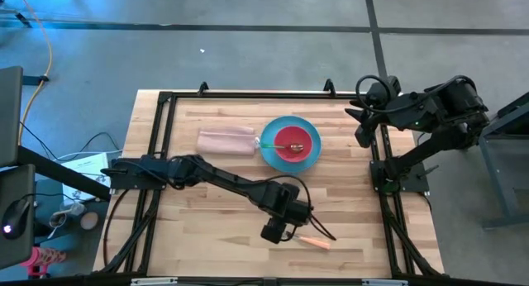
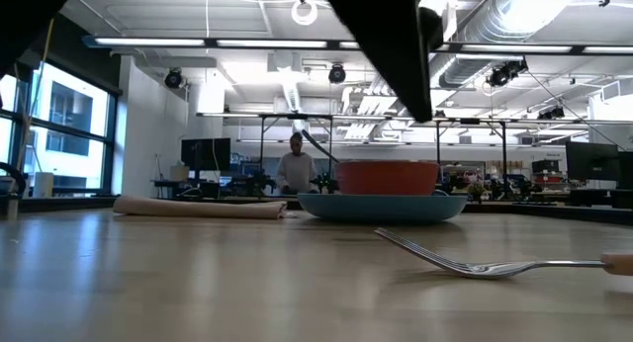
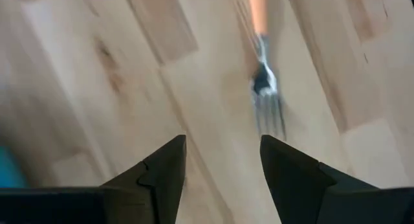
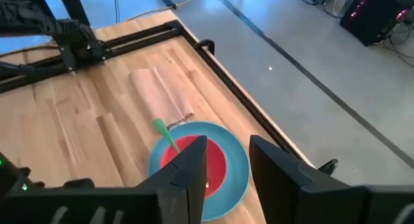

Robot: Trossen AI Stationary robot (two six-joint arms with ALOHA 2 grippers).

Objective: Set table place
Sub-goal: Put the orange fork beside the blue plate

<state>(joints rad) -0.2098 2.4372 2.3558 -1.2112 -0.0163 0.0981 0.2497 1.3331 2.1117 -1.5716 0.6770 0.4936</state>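
Note:
The red bowl (image 1: 293, 141) sits in the blue plate (image 1: 273, 152) at the table's far middle, and the spoon with the green handle (image 4: 165, 134) lies in the bowl. The beige napkin (image 1: 225, 140) lies left of the plate. The fork with the orange handle (image 1: 315, 241) lies flat on the table (image 1: 207, 228) near the front edge. My left gripper (image 3: 223, 162) is open above the table, with the fork's tines (image 3: 268, 117) a little ahead of it. My right gripper (image 4: 226, 159) is open, held high by the table's far right corner.
The black frame (image 1: 384, 195) edges the table. Bare wood lies right and in front of the plate. In the low view a person (image 2: 295, 169) stands in the room far behind the table.

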